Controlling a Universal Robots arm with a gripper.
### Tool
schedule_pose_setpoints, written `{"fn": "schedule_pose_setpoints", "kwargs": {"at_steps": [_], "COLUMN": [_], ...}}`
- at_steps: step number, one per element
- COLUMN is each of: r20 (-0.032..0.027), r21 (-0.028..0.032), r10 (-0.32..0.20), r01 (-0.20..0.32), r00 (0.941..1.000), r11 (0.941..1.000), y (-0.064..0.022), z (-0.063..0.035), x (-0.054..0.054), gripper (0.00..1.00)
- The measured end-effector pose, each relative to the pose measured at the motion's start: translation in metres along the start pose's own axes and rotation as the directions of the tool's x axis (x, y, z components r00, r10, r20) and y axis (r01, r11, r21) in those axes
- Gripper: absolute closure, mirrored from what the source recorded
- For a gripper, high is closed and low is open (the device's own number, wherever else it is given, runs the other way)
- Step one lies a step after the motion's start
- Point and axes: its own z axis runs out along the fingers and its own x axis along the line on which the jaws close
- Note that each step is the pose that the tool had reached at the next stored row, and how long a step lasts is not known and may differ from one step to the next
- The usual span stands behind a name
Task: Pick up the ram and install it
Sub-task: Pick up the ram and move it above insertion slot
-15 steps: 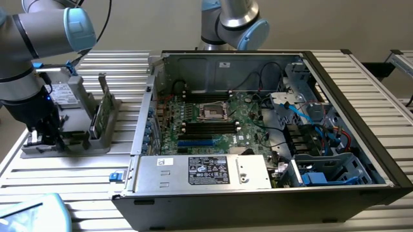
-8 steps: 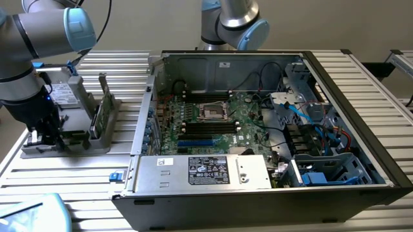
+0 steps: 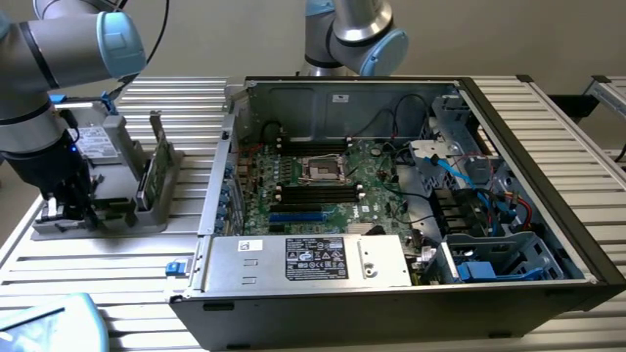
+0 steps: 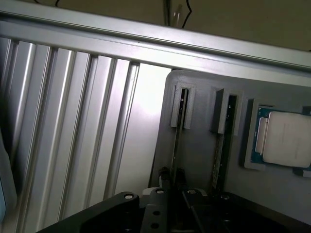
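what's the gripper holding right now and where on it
The gripper looks shut on the ram, pinching its upper long edge; the stick stands in a slot of the grey holder, not lifted out.

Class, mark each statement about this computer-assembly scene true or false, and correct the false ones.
1. The computer case lies open with its motherboard showing. True.
2. The gripper hangs over the motherboard. False: it is down at the gray holder, to the exterior view's left of the case.
3. A silver processor sits in a recess of the holder. True.
4. The ram lies flat on the table. False: it stands on edge in a slot of the holder.
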Motion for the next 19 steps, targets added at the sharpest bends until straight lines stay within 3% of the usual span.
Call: {"fn": "schedule_pose_setpoints", "kwargs": {"at_steps": [8,19], "r20": [0.0019,0.002], "r21": [-0.0018,-0.0021], "r10": [0.034,0.036], "r01": [-0.034,-0.036], "r00": [0.9994,0.9993], "r11": [0.9994,0.9993], "y": [-0.0006,-0.0005], "z": [-0.0001,-0.0023], "x": [-0.0011,-0.0013], "gripper": [0.85,0.85]}}
